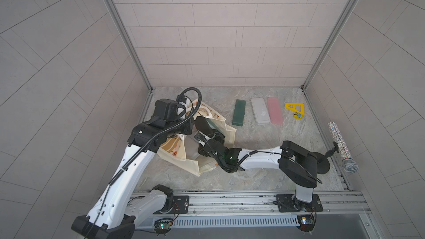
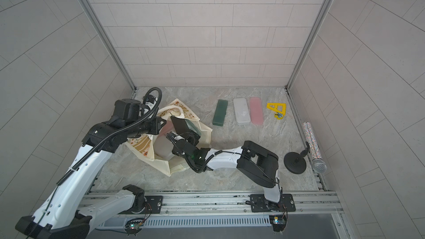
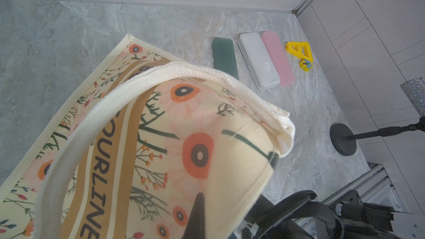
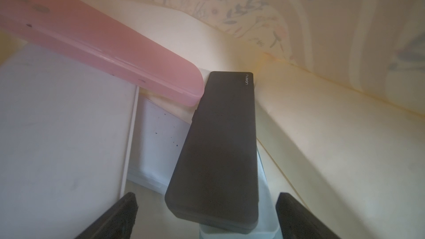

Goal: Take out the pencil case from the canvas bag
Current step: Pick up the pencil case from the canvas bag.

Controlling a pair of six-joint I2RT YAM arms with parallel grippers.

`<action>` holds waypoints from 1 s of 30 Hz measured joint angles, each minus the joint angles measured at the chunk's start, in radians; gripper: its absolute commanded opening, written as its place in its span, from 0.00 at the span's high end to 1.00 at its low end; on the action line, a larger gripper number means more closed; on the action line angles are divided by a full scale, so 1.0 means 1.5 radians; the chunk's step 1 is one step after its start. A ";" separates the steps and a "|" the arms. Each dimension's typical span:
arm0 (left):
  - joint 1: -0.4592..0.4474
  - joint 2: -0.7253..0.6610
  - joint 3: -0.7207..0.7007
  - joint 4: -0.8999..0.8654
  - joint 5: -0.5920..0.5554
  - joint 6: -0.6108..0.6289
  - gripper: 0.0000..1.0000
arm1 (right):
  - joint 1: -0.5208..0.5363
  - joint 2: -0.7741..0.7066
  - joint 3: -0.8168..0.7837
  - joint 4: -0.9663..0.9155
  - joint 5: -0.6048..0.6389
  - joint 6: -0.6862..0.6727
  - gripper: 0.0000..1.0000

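Observation:
The canvas bag (image 1: 188,165) (image 2: 173,165) lies left of centre with its mouth held open. My left gripper (image 1: 191,129) is shut on its rim; in the left wrist view one dark finger (image 3: 198,214) presses the flowered cloth (image 3: 207,134). My right gripper (image 1: 204,142) (image 4: 209,217) is inside the bag, open. A dark pencil case (image 4: 218,148) (image 1: 202,124) lies between its fingers, untouched, on a clear case. A pink case (image 4: 103,49) and a white case (image 4: 57,123) also sit inside.
On the table right of the bag lie a dark green case (image 1: 239,112), a white case (image 1: 259,113) and a pink case (image 1: 275,113). A yellow triangle (image 1: 295,110) is beyond them. A glitter microphone (image 1: 342,148) on a black stand (image 1: 322,162) is by the right wall.

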 measured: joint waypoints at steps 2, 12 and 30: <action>0.000 0.000 0.000 0.000 0.001 0.000 1.00 | 0.000 0.015 0.017 -0.001 0.010 -0.005 0.01; 0.000 -0.005 0.000 -0.005 0.002 -0.001 1.00 | -0.002 0.075 0.067 -0.004 0.062 -0.028 0.14; 0.000 -0.010 0.000 -0.005 -0.009 0.000 1.00 | 0.001 0.042 0.023 0.007 0.083 -0.019 0.27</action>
